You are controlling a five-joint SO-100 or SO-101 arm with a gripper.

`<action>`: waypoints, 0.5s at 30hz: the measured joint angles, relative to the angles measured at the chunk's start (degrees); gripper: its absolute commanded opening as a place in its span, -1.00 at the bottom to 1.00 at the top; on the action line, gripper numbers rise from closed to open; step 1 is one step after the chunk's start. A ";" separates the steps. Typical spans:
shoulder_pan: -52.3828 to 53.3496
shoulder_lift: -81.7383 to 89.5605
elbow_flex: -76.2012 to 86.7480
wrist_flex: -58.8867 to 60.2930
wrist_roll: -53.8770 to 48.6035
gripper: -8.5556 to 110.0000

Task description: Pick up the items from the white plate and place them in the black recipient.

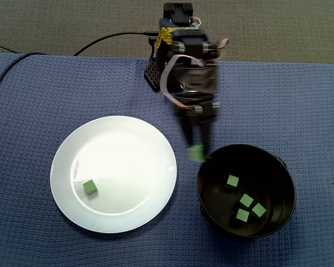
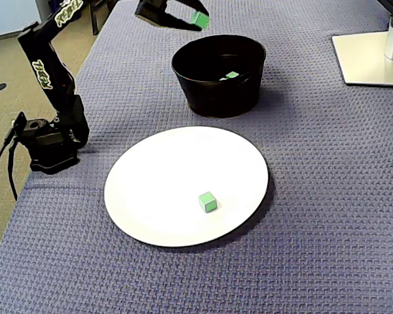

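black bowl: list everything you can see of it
The black bowl is round, deep and straight-walled, dark and slightly glossy, material unclear. It stands upright on the blue woven cloth, right of the white plate in a fixed view, apart from it. Four green cubes lie on its floor. The gripper, shut on a fifth cube, hangs by its rim without touching it.

Operator: Which items are unclear?

Technician: In a fixed view, at centre, the gripper (image 1: 198, 149) and the green cube (image 1: 197, 154) it clamps are motion-blurred. In a fixed view, the top edge crops the arm (image 2: 49, 73); the black bowl (image 2: 216, 91) hides most contents behind its near wall.
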 measured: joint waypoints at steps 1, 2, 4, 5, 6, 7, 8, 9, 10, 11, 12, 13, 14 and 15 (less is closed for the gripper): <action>-2.37 0.79 2.90 -2.55 1.32 -0.86; -4.39 1.14 5.71 -5.01 2.37 -0.86; -7.21 1.05 10.72 -8.96 4.04 -0.86; -8.00 1.05 13.18 -11.16 4.75 -0.86; -8.35 1.05 15.56 -13.45 5.71 -0.86; -8.61 0.70 17.84 -15.56 6.50 -0.86; -8.61 0.35 19.95 -17.40 7.12 -0.86; -8.61 0.09 22.06 -19.16 7.47 -0.86; -8.61 -0.26 24.08 -21.09 7.65 -0.86; -8.61 -0.44 26.02 -23.03 7.82 -0.86; -8.70 -0.62 27.86 -24.96 8.00 -0.86; -8.79 -0.70 29.62 -26.72 8.00 -0.86; -8.79 -0.79 31.38 -28.48 8.00 -0.86; -8.79 -0.88 32.70 -29.97 8.00 -0.83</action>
